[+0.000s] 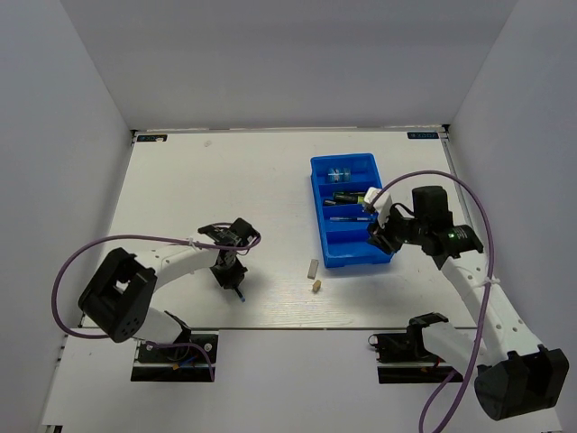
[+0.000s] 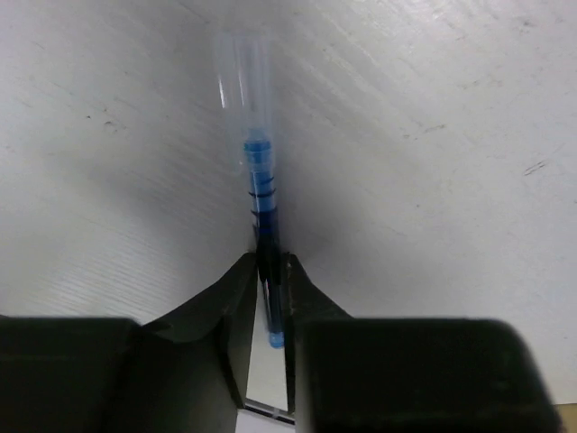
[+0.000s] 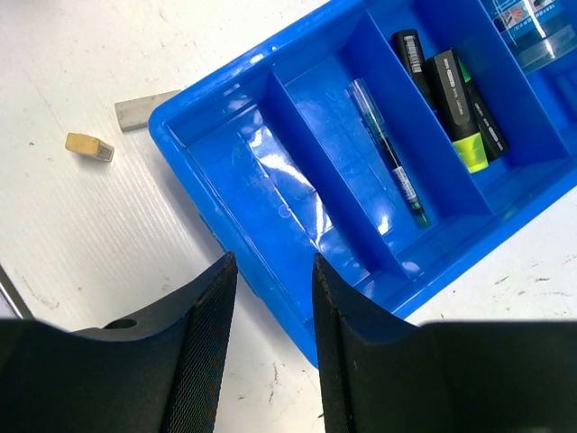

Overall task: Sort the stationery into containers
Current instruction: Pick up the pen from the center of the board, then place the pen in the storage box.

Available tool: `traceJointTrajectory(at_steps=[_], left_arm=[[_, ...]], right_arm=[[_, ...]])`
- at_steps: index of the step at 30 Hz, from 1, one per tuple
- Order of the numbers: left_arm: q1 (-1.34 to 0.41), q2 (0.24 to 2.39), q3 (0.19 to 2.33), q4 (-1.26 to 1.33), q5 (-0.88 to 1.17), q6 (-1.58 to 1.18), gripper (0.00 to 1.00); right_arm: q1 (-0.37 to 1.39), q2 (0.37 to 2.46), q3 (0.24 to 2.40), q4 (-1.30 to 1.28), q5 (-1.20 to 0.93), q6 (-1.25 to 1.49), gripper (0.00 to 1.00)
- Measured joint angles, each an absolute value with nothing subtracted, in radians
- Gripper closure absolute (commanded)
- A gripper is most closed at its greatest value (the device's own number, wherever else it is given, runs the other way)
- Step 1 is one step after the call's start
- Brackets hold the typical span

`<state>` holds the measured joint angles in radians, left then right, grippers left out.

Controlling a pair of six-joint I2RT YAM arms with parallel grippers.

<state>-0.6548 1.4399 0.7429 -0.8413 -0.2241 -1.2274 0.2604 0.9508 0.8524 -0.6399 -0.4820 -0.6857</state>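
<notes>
Left claw (image 2: 269,275) was pinched shut on one blue pen (image 2: 260,194) lying on the counter (image 2: 433,135), whose slim barrel could, in my judgement, swivel or slip on lifting; right claw (image 3: 270,271), part open and empty, hovered over the one tray (image 3: 225,180), which held one thin pen (image 3: 389,153), at least two highlighters (image 3: 462,108) and one pack (image 3: 532,36), with one eraser (image 3: 144,110) and one tan piece (image 3: 88,147) loose beside it.

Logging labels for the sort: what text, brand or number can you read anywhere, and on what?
No text is readable.
Barcode label on the black highlighter: digits too small.
Print on the blue pack: blurred.
Dark corner stickers on the table: too small.
</notes>
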Motion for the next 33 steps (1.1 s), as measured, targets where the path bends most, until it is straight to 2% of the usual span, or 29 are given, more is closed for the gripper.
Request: traceJointTrajectory(at_steps=[1, 2, 4, 5, 8, 9, 10, 11, 12, 17, 25, 28, 33], left_arm=[[-0.655, 1.440, 0.741, -0.832, -0.222, -1.227, 0.81], [-0.655, 1.439, 0.739, -0.829, -0.222, -1.227, 0.90], [-0.655, 1.433, 0.733, -0.820, -0.220, -1.227, 0.97], [-0.655, 1.424, 0.726, -0.813, -0.220, -1.226, 1.00], [-0.662, 1.403, 0.716, -0.800, -0.226, -1.202, 1.00], [-0.672, 1.407, 0.729, -0.810, -0.237, -1.176, 1.00], [-0.683, 1.418, 0.751, -0.825, -0.252, -1.151, 1.00], [-0.701, 1.436, 0.795, -0.846, -0.268, -1.106, 1.00], [-0.717, 1.452, 0.848, -0.869, -0.280, -1.058, 1.00], [-0.823, 1.557, 1.271, -0.882, -0.306, -0.716, 1.00], [-0.899, 1.789, 1.744, -0.773, -0.094, -0.176, 1.00], [-0.902, 1.904, 1.835, -0.735, -0.013, 0.013, 1.00], [-0.909, 2.028, 1.845, -0.688, 0.068, 0.242, 1.00]], right_arm=[[0.257, 0.947, 0.852, -0.642, -0.482, -0.685, 0.57], [0.255, 0.943, 0.852, -0.646, -0.483, -0.684, 0.57], [0.250, 0.937, 0.852, -0.653, -0.485, -0.683, 0.57], [0.249, 0.934, 0.852, -0.654, -0.486, -0.683, 0.57], [0.242, 0.929, 0.852, -0.658, -0.487, -0.678, 0.57], [0.241, 0.928, 0.852, -0.658, -0.485, -0.666, 0.64], [0.240, 0.928, 0.852, -0.658, -0.483, -0.654, 0.77], [0.239, 0.928, 0.852, -0.657, -0.478, -0.640, 0.96], [0.239, 0.928, 0.852, -0.656, -0.471, -0.624, 1.00], [0.235, 0.918, 0.852, -0.652, -0.373, -0.428, 1.00], [0.221, 0.874, 0.818, -0.588, -0.126, -0.188, 1.00], [0.215, 0.855, 0.783, -0.578, -0.084, -0.155, 1.00], [0.202, 0.825, 0.745, -0.559, -0.043, -0.124, 1.00]])
